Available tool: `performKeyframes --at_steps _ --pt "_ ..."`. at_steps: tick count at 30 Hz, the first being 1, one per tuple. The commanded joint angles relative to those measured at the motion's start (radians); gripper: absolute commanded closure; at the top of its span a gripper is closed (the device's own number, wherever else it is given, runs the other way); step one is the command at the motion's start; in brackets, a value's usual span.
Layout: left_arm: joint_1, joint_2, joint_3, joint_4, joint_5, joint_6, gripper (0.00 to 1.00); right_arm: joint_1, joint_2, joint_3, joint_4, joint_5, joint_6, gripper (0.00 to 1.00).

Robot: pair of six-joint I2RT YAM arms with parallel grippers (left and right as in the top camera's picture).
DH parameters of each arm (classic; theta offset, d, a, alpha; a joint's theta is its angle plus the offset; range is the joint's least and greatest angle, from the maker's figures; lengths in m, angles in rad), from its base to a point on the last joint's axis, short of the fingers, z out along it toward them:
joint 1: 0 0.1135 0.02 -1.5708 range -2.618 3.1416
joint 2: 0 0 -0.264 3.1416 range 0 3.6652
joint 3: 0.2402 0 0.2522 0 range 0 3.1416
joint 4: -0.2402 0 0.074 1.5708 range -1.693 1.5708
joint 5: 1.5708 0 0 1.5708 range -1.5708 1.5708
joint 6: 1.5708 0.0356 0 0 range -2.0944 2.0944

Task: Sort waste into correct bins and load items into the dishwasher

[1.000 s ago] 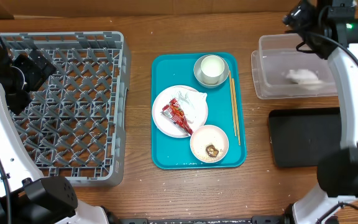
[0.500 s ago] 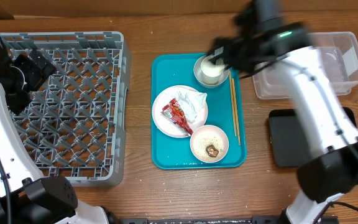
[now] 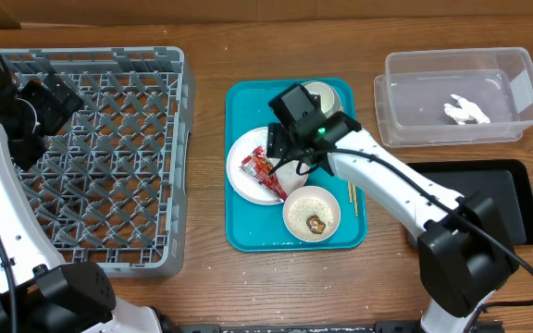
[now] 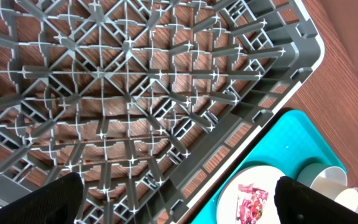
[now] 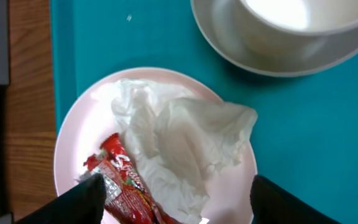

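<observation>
Right tool (image 5: 178,198), back from the clear plastic rectangular tub (image 3: 405,65) well to its right, hangs open but narrowing over the red crinkled wrapper (image 5: 120,186) and crumpled white paper napkin (image 5: 173,137) on the pale pink round plate (image 5: 73,149) beneath it, so another waste pick looks imminent.

The table (image 3: 206,55) is brown wood with visible grain and a dull finish. At nine o'clock, the dish rack (image 3: 109,157) is matt grey moulded plastic. The teal tray (image 3: 248,231) looks like smooth plastic with a faint sheen. On it, the plate (image 5: 73,143) is smooth and glossy; the napkin (image 5: 179,149) is soft, creased, matt white paper; the wrapper (image 5: 120,180) is crinkled, shiny red film. The bowl (image 5: 229,43) at the tray's twelve o'clock is smooth grey. The chopsticks (image 3: 353,196) are pale wood. At two o'clock, the tub (image 3: 415,129) is clear, glossy plastic; the black tray (image 3: 489,203) at four o'clock looks matt.
</observation>
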Motion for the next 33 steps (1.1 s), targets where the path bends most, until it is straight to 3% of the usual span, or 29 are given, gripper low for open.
performKeyframes --at_steps 1,5,12,14,20,28,33 --pt "0.002 -0.014 0.013 0.000 -0.003 -0.010 0.00 0.002 -0.013 -0.037 0.052 -0.061 0.020 0.31" --pt "0.002 -0.014 0.013 0.000 -0.003 -0.010 0.00 0.003 0.015 -0.040 0.079 -0.065 0.020 0.42" --pt "0.002 -0.014 0.013 0.000 -0.003 -0.010 0.00 0.003 0.110 -0.040 0.092 -0.072 0.020 0.45" --pt "0.002 -0.014 0.013 0.000 -0.003 -0.010 0.00 0.003 0.121 -0.040 0.097 -0.072 0.020 0.50" --pt "0.002 -0.014 0.013 0.000 -0.003 -0.010 0.00 0.002 0.100 0.017 0.058 -0.072 0.012 0.95" --pt "0.002 -0.014 0.013 0.000 -0.003 -0.010 0.00 0.000 0.018 0.262 -0.150 -0.051 0.009 0.96" --pt "0.002 -0.014 0.013 0.000 -0.003 -0.010 0.00 -0.002 -0.009 0.417 -0.287 0.105 0.009 0.96"
